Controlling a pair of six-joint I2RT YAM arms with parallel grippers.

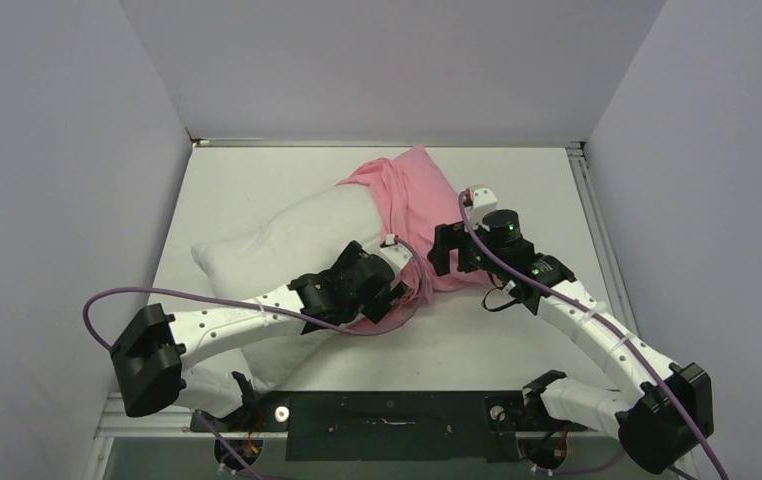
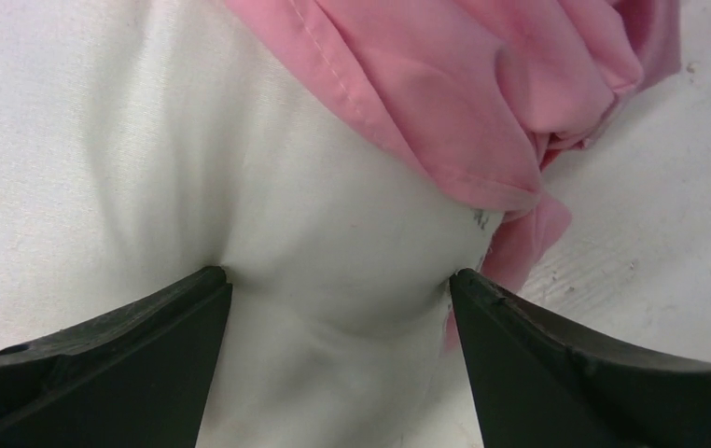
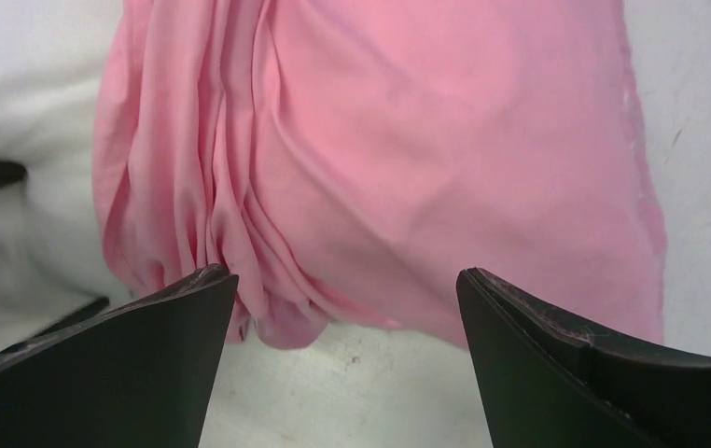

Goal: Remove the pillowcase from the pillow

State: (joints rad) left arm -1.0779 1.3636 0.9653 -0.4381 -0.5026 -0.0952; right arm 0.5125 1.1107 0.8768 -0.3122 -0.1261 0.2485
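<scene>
The white pillow (image 1: 287, 240) lies slantwise on the table, its far right end still inside the bunched pink pillowcase (image 1: 407, 195). My left gripper (image 1: 397, 285) is open, its jaws pressed against the bare pillow (image 2: 333, 233) just short of the pillowcase hem (image 2: 408, 121). My right gripper (image 1: 444, 250) is open and empty, raised over the table at the near edge of the gathered pillowcase (image 3: 408, 159). A strip of the pillow (image 3: 25, 205) shows at the left of the right wrist view.
The white table (image 1: 517, 340) is walled by lilac panels on three sides. A black base plate (image 1: 387, 420) lies at the near edge between the arm bases. Purple cables (image 1: 107, 295) loop off both arms.
</scene>
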